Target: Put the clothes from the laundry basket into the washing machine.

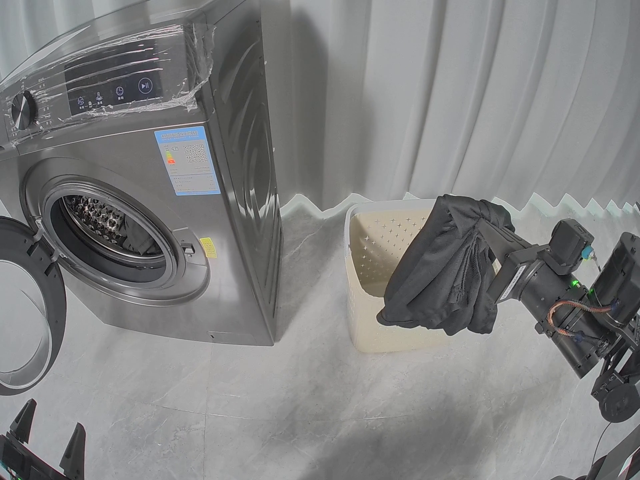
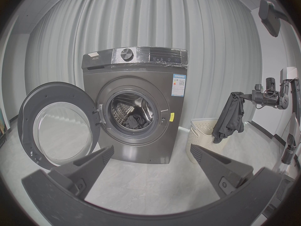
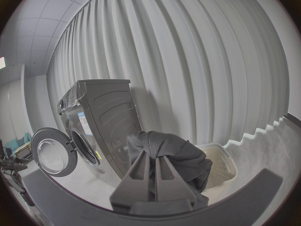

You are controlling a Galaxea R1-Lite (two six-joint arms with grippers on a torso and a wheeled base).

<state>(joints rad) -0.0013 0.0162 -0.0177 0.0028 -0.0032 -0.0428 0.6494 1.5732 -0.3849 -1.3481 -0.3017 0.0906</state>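
Held thing: one black, limp knit garment (image 1: 440, 275), bunched at its top in the right gripper (image 3: 155, 157). Its long axis hangs straight down.
Right gripper: closed tight on the cloth, with both fingers pressed together through the fold.
Garment position: in the air above the near rim of the cream perforated plastic laundry basket (image 1: 360, 235). Its lower hem hangs in front of the basket wall.
Key relation: the round drum opening (image 1: 110, 235) of the grey steel front-loading washing machine (image 1: 233, 168) lies well apart, to the left of the right gripper. The machine's side panel stands between them.
Door: the round glass-centred door (image 1: 27, 315) is swung fully open.
Left gripper (image 1: 53, 416): spread wide and holding nothing. It sits low near the door and is the nearer arm to the opening.
Counts: one garment held, one dark garment (image 2: 134, 121) in the drum, one basket, one machine. The basket's floor is partly hidden by the hanging cloth.
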